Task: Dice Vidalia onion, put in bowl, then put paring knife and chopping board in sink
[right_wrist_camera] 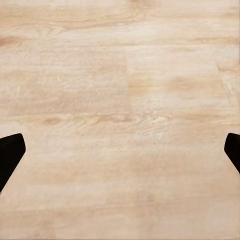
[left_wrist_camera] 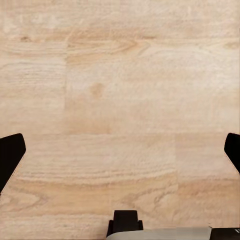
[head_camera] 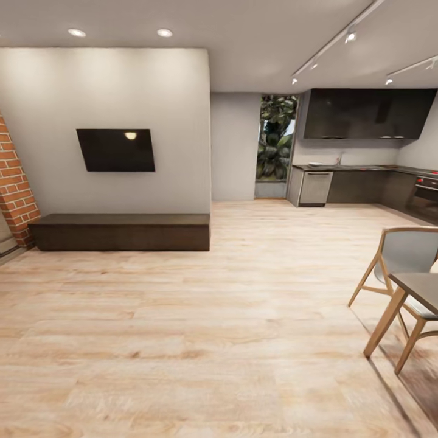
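The kitchen sits at the far right of the head view, well apart from the robot: a dark countertop (head_camera: 350, 167) runs along the back wall w/ a faucet (head_camera: 338, 159) standing on it and something pale and flat (head_camera: 316, 164) just beside that, too small to tell what it is. The onion, knife, board, bowl & sink can't be made out at this range. Under the counter a steel dishwasher (head_camera: 315, 188) stands at the near end, an oven (head_camera: 426, 198) is set into the right run, and dark upper cabinets (head_camera: 368, 114) hang above. A tall window w/ plants (head_camera: 275, 138) is just left of the kitchen.

Left claw (left_wrist_camera: 120, 150) is spread wide, its black fingertips (left_wrist_camera: 11, 155) at opposite edges of the left wrist view, nothing between them but pale wood floor (left_wrist_camera: 120, 90). Right claw (right_wrist_camera: 120, 150) is likewise spread wide over bare floor, holding nothing.

Nearer the robot on the right, a wooden chair (head_camera: 398, 264) w/ a grey seat stands against a table corner (head_camera: 420, 289). On the left wall a black TV (head_camera: 116, 149) hangs above a long dark bench (head_camera: 121, 231), w/ a brick column (head_camera: 15, 188) at the far left
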Available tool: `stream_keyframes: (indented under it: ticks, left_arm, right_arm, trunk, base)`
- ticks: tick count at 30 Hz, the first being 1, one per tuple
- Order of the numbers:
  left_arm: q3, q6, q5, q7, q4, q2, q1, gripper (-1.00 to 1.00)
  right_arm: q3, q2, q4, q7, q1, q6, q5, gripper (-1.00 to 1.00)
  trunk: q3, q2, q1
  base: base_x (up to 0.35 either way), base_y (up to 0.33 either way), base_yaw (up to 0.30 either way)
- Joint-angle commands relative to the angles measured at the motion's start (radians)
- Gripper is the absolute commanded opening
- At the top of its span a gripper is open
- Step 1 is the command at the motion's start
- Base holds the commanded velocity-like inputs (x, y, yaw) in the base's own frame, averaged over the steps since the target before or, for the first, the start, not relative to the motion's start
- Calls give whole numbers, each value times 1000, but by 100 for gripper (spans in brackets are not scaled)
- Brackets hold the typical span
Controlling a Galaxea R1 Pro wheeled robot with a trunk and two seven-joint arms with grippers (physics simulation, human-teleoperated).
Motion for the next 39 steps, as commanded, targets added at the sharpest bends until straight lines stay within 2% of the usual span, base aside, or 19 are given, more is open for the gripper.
stream_keyframes:
  ticks: [1,39]
  left_arm:
    - [0,-2,0,0,-1,0,0,100]
    - [0,-2,0,0,-1,-1,0,100]
  right_arm:
    - [1,0,1,-4,0,-3,0,100]
    - [1,0,1,-4,0,-3,0,100]
  trunk:
    - [-1,0,1]
    - [-1,0,1]
  base:
    - [317,0,0]
    - [317,0,0]
